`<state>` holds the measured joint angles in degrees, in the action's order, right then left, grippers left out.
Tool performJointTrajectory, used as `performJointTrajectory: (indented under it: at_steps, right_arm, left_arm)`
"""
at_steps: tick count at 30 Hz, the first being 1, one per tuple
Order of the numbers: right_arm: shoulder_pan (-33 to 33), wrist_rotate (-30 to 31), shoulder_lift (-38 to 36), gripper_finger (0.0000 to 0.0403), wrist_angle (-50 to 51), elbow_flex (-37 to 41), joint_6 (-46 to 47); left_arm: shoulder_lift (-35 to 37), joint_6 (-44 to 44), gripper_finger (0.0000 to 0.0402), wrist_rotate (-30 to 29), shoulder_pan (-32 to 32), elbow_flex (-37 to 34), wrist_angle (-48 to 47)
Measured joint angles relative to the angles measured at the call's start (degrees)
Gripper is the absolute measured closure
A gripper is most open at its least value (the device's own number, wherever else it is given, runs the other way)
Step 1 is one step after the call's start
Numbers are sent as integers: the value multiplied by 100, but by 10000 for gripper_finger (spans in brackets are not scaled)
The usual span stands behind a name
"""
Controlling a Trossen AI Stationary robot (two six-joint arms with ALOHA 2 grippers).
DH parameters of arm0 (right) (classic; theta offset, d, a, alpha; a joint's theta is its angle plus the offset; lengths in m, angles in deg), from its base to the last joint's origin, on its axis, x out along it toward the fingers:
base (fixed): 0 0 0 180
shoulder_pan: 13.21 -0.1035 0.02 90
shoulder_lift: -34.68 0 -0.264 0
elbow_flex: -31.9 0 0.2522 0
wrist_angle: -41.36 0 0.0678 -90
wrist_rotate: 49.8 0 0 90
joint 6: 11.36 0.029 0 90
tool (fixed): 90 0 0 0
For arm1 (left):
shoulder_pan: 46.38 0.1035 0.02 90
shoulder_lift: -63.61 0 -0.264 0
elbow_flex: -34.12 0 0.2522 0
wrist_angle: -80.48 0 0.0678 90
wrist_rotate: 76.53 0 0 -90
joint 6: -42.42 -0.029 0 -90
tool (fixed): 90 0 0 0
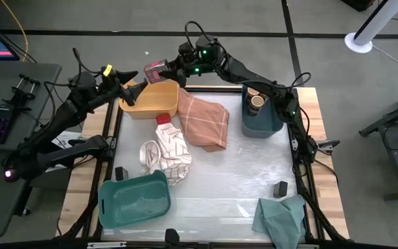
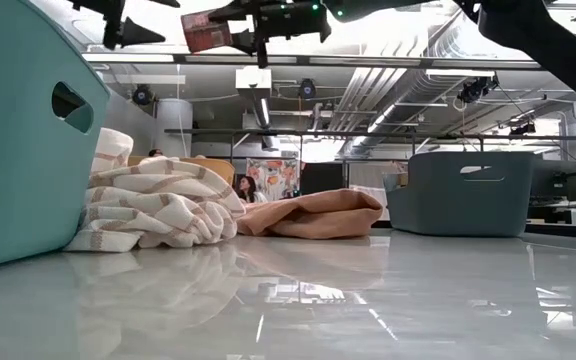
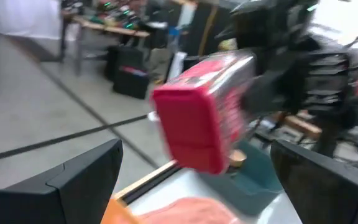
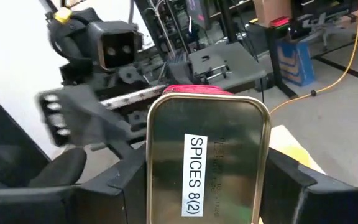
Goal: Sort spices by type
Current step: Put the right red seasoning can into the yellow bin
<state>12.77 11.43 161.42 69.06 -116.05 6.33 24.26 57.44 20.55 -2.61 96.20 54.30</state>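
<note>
An open workshop with ducts overhead and desks behind surrounds a pale, glossy bench framed in wood.

The right jaws are clamped on a red-topped spice tin, carried in the air past the bench's twelve o'clock edge, just beyond the yellow bin. The right wrist view shows the tin's metal face labelled "SPICES" sitting squarely between the two fingers. It seems to be held out sideways as an offering, because the left jaws hang spread wide just beside it, at about eleven o'clock, pointed at its red end — likely a handover so the left arm can drop it in a bin on its own side.

Further out, a blue bin at two o'clock already has two tan-topped jars standing in it — one type apparently gathered there. Another red-topped container lies near the centre against a striped cloth, beside an orange cloth. Small black blocks wait at seven o'clock and four o'clock, near a teal bin and a green cloth.
</note>
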Motion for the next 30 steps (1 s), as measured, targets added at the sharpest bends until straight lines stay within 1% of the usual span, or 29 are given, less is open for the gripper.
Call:
performJointTrajectory:
  at_steps: [2, 7, 8, 12, 17, 24, 27, 30]
  right_arm:
    - [2, -78, 2, 191, -21, 0, -9]
    - [-76, -610, 2, 191, -258, 0, -3]
    - [-117, -633, 2, 191, -291, 0, 1]
    - [-243, -808, 2, 191, -523, 0, 24]
    - [-380, -876, 2, 191, -641, 1, -4]
    - [-406, -882, 2, 191, -911, 2, 24]
    - [-406, -875, 2, 191, -953, 2, 24]
    - [-403, -874, 2, 191, -985, 2, 25]
  left_arm:
    - [-42, -89, 9, 228, 0, 0, 207]
    - [-135, -650, 9, 1095, 0, 0, 778]
    - [-176, -704, 9, 1156, 0, 0, 806]
    - [-325, -810, 9, 1191, 2, 2, 945]
    - [-480, -767, 9, 1463, -62, 4, 1163]
    - [-599, -602, 13, 1484, -377, -3, 1391]
    - [-607, -655, 31, 1483, -411, -2, 1365]
    - [-592, -509, 70, 1481, -405, -2, 1409]
